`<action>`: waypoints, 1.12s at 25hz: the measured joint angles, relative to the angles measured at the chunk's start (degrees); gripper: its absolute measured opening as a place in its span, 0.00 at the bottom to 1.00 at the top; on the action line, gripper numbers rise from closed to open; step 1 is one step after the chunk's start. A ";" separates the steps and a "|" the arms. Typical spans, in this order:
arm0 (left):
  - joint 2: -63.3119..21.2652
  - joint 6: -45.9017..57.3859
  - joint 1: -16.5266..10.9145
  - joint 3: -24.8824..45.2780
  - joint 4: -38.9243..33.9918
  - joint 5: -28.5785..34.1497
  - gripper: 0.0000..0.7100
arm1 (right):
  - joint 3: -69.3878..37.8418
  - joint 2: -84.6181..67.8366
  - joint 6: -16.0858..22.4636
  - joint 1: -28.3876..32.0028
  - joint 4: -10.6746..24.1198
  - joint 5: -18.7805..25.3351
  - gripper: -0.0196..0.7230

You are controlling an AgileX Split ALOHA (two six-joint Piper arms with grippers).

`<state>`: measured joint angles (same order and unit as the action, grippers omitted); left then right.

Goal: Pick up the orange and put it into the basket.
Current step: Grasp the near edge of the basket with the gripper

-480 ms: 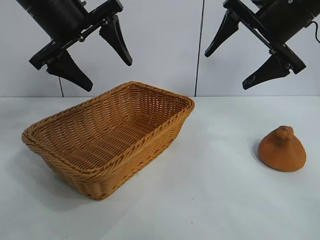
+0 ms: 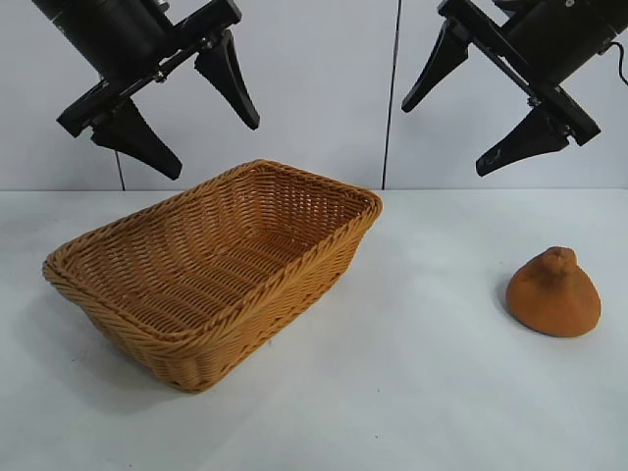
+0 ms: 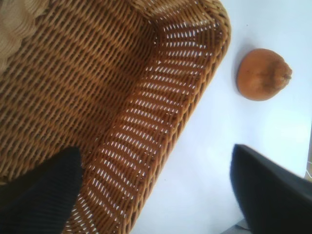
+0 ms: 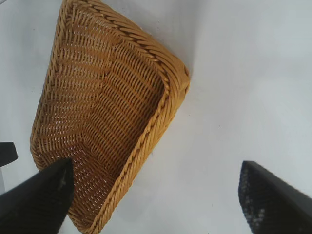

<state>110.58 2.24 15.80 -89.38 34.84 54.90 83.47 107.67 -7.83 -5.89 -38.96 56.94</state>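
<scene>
Left gripper: it hangs high over the left part of the table, above the basket's far left side, pointing steeply down. Its two black fingers are spread wide. Nothing sits between them and they touch nothing. In the left wrist view the fingertips frame the basket's inside wall and the bare table beyond it.

Right gripper: it hangs high over the right part of the table, also tilted steeply down. Its jaws stand wide apart, holding nothing and touching nothing. In the right wrist view its fingertips sit to either side of the basket's corner and the white surface.

Orange: one, a dull orange-brown cone-shaped lump with a small knob on top. It rests on the table at the right side, well apart from the basket and well below the right gripper. The left wrist view shows it on the table beyond the basket's rim.

Basket: one, rectangular woven wicker, honey-tan, with sloping sides and a braided rim. It stands on the table left of centre, turned at an angle, with nothing inside it.

Table: one, white, carrying the basket and the orange.

Count of grippers: two, both agape and unloaded.
</scene>
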 joint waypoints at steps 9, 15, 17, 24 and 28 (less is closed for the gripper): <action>0.00 0.00 0.00 0.00 -0.22 -0.26 0.83 | 0.00 0.00 0.00 0.00 0.00 0.06 0.88; 0.00 0.00 -0.04 0.00 -0.22 -1.48 0.83 | 0.00 0.00 0.00 0.00 0.00 0.06 0.88; -0.07 0.90 -0.69 0.00 -0.15 -1.12 0.83 | 0.00 0.00 -0.06 0.00 0.00 0.06 0.88; -6.03 10.28 -4.69 1.15 -7.56 2.08 0.83 | 0.00 0.00 -0.89 0.00 0.00 0.06 0.88; -12.17 20.24 -4.68 6.68 -14.39 2.04 0.83 | 0.00 0.00 -1.11 0.00 0.00 0.12 0.88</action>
<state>98.41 22.48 11.11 -82.70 20.44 56.95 83.47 107.67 -8.94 -5.89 -38.96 57.06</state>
